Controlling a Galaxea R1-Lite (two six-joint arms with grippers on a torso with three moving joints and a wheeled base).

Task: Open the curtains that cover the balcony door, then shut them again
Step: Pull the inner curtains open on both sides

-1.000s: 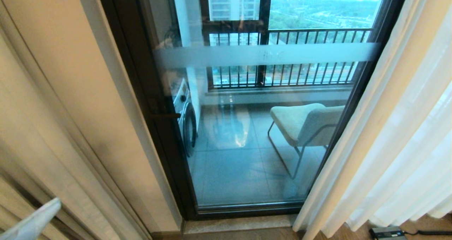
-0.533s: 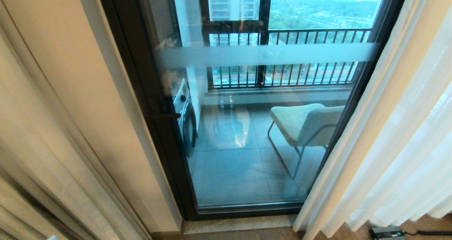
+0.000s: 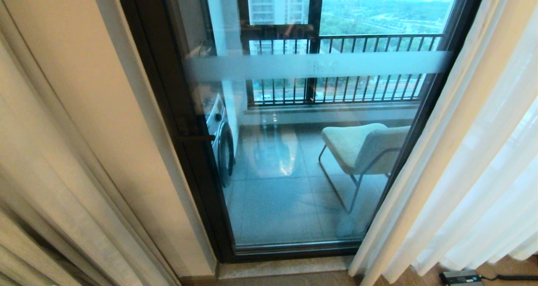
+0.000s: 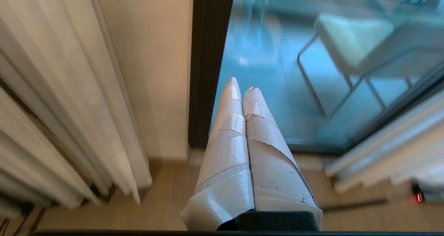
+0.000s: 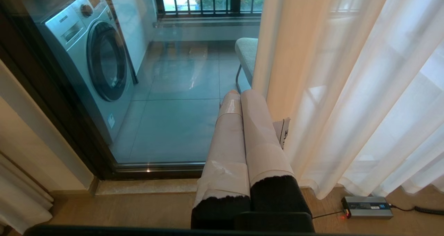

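Left gripper (image 4: 242, 88): tape-wrapped fingers (image 4: 227, 138) pressed together, nothing held; seen only in its own wrist view, hanging low above the wooden floor (image 4: 166, 194), aimed at the dark frame at the left edge of the balcony door (image 4: 208, 66). Right gripper (image 5: 239, 94): fingers likewise closed flat against each other and empty, pointing at the lower glass, just beside the inner edge of the right-hand curtain. Neither gripper shows in the head view. The curtains (image 3: 470, 164): drawn apart to both sides. Right side, a thin cream-white sheer panel in loose folds, reaching the floor and covering the right edge of the door frame. Left side, thicker beige pleated drapes (image 3: 46, 185) bunched against a plain cream wall strip (image 3: 105, 88); in the left wrist view their hems (image 4: 114, 180) hang close to the floor. The balcony door (image 3: 319, 160): clear glass in a dark brown-black frame, uncovered between the curtain halves, with a frosted horizontal band (image 3: 319, 66) across the upper glass and a small dark handle (image 3: 197, 138) on the left frame. Beyond the glass: grey tiled balcony floor (image 3: 273, 210), front-loading washing machine (image 5: 93, 55) at the left, pale upholstered chair (image 3: 361, 147) on thin metal legs at the right, black railing (image 3: 349, 67) before an outer window. Indoors, right: small grey electronic box (image 5: 367, 207) with cable on the floor, below the sheer panel's hem.
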